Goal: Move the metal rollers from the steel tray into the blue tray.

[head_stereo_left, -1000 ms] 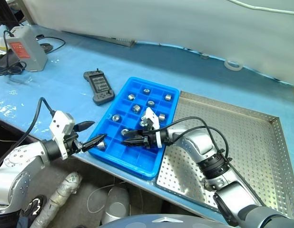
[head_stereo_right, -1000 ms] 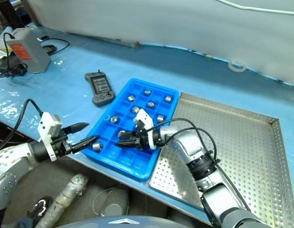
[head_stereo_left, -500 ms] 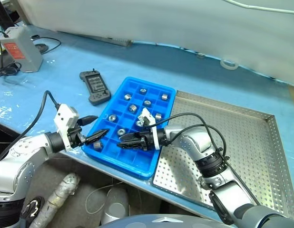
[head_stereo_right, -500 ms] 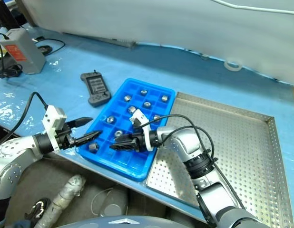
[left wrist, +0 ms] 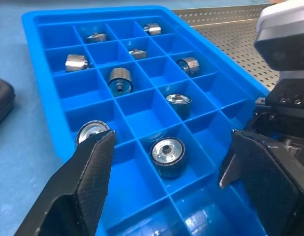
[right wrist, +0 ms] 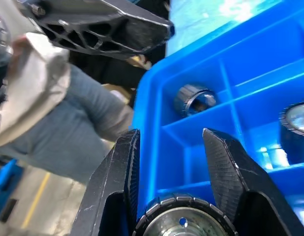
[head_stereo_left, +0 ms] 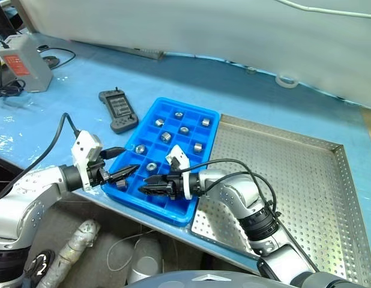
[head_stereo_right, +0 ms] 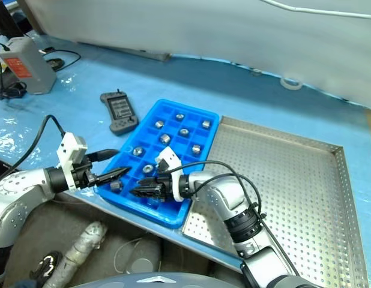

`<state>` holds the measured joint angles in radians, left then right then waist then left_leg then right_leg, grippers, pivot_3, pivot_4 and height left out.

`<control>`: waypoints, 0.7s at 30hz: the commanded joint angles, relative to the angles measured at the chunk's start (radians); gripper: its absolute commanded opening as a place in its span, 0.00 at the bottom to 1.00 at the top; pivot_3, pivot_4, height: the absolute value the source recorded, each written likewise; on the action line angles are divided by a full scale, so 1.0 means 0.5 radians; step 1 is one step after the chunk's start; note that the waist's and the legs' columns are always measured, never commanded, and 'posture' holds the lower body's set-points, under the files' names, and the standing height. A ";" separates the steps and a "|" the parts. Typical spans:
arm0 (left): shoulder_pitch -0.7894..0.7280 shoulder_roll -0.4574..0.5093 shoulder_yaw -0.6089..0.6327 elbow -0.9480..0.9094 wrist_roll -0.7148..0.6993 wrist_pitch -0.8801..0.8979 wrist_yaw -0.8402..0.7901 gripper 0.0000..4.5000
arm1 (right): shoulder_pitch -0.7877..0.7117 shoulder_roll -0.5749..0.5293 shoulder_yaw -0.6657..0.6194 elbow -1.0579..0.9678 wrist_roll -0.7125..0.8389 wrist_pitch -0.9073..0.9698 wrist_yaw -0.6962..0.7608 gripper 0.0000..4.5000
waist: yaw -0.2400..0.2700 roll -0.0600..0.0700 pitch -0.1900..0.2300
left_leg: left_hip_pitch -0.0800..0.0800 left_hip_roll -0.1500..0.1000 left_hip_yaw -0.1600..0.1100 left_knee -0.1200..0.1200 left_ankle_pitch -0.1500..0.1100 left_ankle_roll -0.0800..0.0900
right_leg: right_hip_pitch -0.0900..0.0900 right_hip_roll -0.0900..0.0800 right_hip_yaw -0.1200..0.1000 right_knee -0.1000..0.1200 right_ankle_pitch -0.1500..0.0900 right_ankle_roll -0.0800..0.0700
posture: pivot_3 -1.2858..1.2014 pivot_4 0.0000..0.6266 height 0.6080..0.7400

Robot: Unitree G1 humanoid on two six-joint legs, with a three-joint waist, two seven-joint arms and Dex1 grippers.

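Lowered toward blue tray [head_stereo_left: 205, 157], right gripper [right wrist: 171, 196] clamps metal roller [right wrist: 184, 223].

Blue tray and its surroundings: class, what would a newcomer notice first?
The bright blue tray, its compartments dotted with shiny metal rollers, stands beside the bare steel tray. Over its near end, the right tool grips one roller while the left tool hangs open.

- No text, brand, number or sign could be read anywhere.
- The red label [head_stereo_left: 11, 64] on the grey box [head_stereo_left: 22, 54], well beyond the left gripper [head_stereo_left: 124, 172], was illegible.
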<state>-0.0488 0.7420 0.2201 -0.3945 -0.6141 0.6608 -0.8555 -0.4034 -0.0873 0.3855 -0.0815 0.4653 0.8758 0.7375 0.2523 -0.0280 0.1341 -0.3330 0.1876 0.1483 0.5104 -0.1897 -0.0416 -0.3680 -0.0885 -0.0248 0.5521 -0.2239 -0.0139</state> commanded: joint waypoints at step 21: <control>-0.520 -0.109 -0.327 0.422 0.136 -0.218 -0.194 0.88 | -0.056 -0.051 -0.307 0.073 -0.038 -0.265 -0.102 0.79 | -0.155 -0.011 -0.007 | -0.003 -0.004 0.003 0.004 0.002 -0.002 | 0.002 -0.001 -0.002 0.004 0.004 0.004 | 0.59 0.24 1.00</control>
<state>-0.2850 0.6901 0.0639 -0.1891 -0.5561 0.5819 -0.9357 -0.4284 -0.1003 0.2974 -0.0065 0.4220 0.7584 0.6945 0.1748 -0.0335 0.1306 -0.3349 0.1855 0.1499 0.5129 -0.1889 -0.0426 -0.3668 -0.0890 -0.0258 0.5538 -0.2220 -0.0121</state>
